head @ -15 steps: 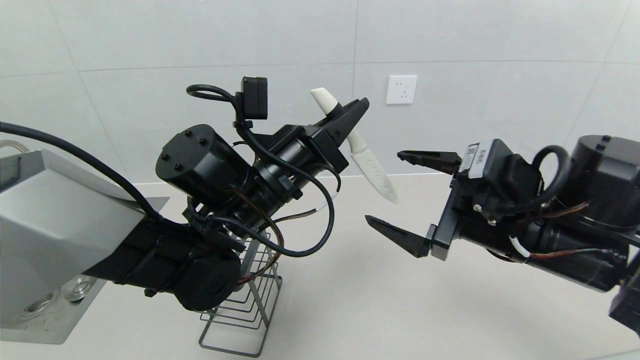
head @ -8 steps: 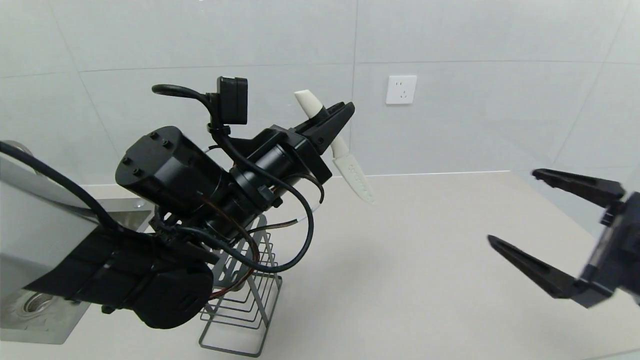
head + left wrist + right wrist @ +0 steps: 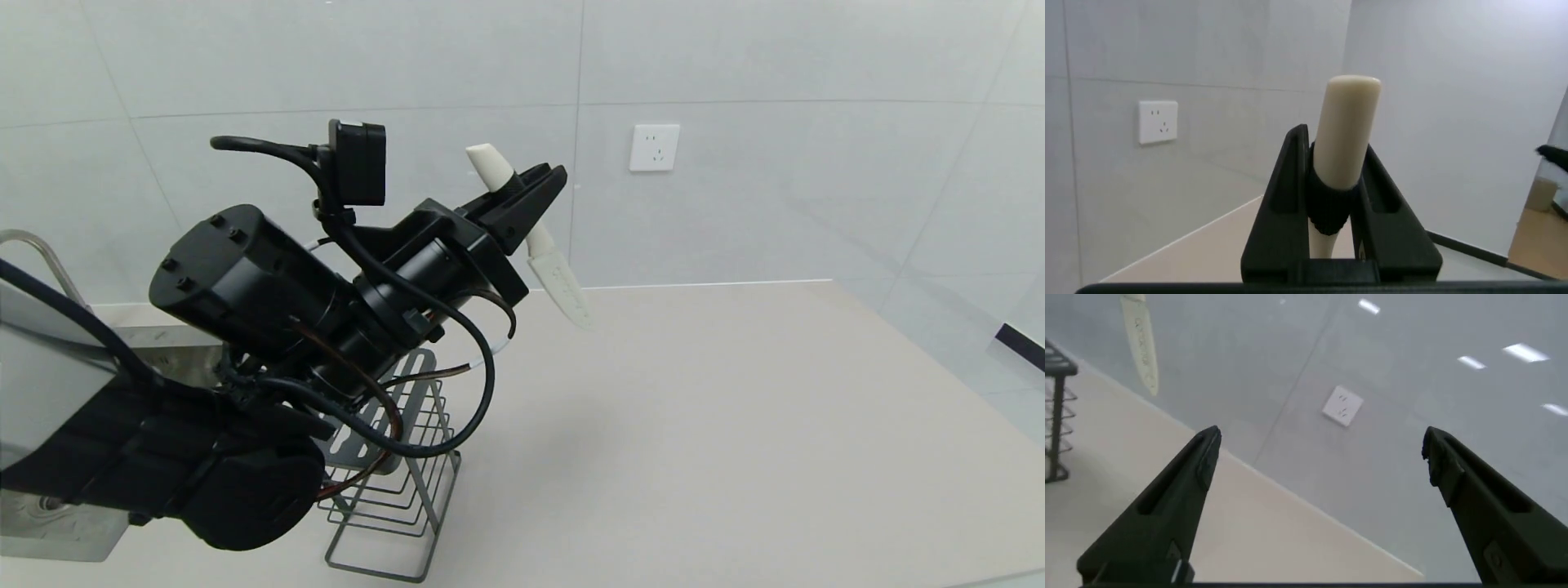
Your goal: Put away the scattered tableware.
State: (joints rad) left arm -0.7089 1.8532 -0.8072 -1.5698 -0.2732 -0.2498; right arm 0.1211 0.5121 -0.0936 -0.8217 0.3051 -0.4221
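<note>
Above the tabletop (image 3: 694,425) where a wire rack (image 3: 408,523) stands, the left gripper (image 3: 545,184) holds a white knife (image 3: 557,273) blade-down, jaws pinching its handle; the right gripper (image 3: 1320,437) shows jaws spread.

Lighting: you get bright, even, soft light from overhead in all three views. Shadows: one broad, faint, soft-edged patch on the counter (image 3: 735,425) below the left arm. Glare: in the right wrist view the glossy wall (image 3: 1388,343) gives you ceiling lamps back as small white patches. Contrast: the knife (image 3: 1347,122) reads pale and evenly lit, while the left gripper (image 3: 1335,155) and right gripper (image 3: 1320,437) read as flat black shapes with little surface detail. Distortion: in the head view you see the tile seams (image 3: 735,101) bow toward the edges, as through a wide lens.
</note>
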